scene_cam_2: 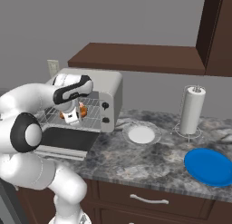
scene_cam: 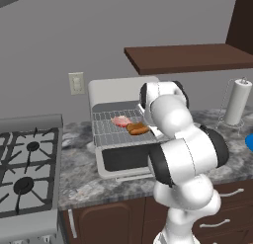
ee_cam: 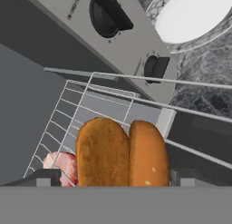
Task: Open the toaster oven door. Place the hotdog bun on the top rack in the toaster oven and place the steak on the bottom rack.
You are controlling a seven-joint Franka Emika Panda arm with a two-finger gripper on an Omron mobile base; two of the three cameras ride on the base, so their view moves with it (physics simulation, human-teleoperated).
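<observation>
- On the counter in the left base view, the toaster oven (scene_cam: 123, 97) stands with the toaster oven door (scene_cam: 123, 161) dropped flat toward the robot; on a pulled-out wire rack the steak (scene_cam: 120, 121) lies just left of the hotdog bun (scene_cam: 138, 129), the two close together, and the arm's white links cover the hand
- From the right base view, the gripper (scene_cam_2: 72, 119) hangs at the oven mouth, pointing down just above the orange-tan bun, with a white dish (scene_cam_2: 141, 134) on the counter to the right; which rack carries the food I cannot tell from here
- Looking along the hand, the bun sits directly between the two dark finger tips, its long axis running away from the camera and so across the line between them; the jaws stand wide apart, a tip on either flank, and neither seems to press it, so I judge the bun freed or not yet taken
- Beside it at the lower left, the pink steak peeks through the wires, seemingly beneath that grid, though I cannot be sure; a straight lift away from the bun looks the safe move
</observation>
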